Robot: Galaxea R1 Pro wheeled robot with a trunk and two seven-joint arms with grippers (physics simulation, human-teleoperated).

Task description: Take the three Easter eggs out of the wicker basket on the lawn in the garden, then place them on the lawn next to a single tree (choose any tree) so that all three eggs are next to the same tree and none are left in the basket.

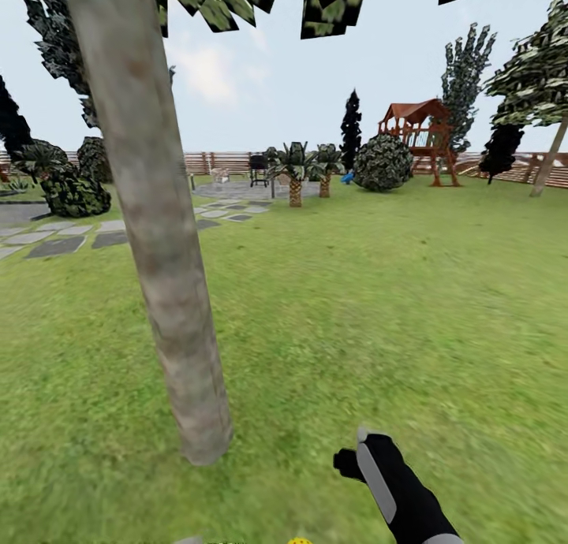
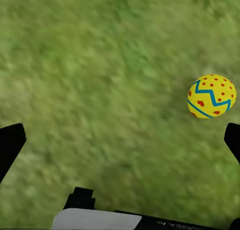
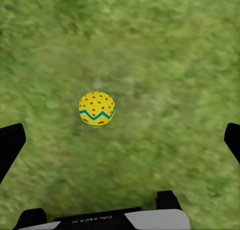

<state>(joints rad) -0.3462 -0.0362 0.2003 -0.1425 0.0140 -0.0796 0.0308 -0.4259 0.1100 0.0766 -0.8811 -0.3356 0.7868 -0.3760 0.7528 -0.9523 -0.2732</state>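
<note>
- The right hand (image 3: 120, 150) hangs over the lawn (image 3: 175, 55) with its fingers spread wide and nothing between them.
- The left hand (image 2: 120, 147) is spread wide too, and it holds nothing.
- One Easter egg (image 3: 97, 109) lies on the grass under the right hand. It is yellow with red dots and a blue zigzag.
- The left wrist view shows an egg (image 2: 211, 96) on the grass, off to one side of the hand.
- The egg looks small, light, smooth and round. It may roll or slip, so grab it around its fat middle.
- The tree (image 1: 158, 236) stands close by.
- There is tiny writing on the wrists, upside down, that reads "GALAXEA AI".
</note>
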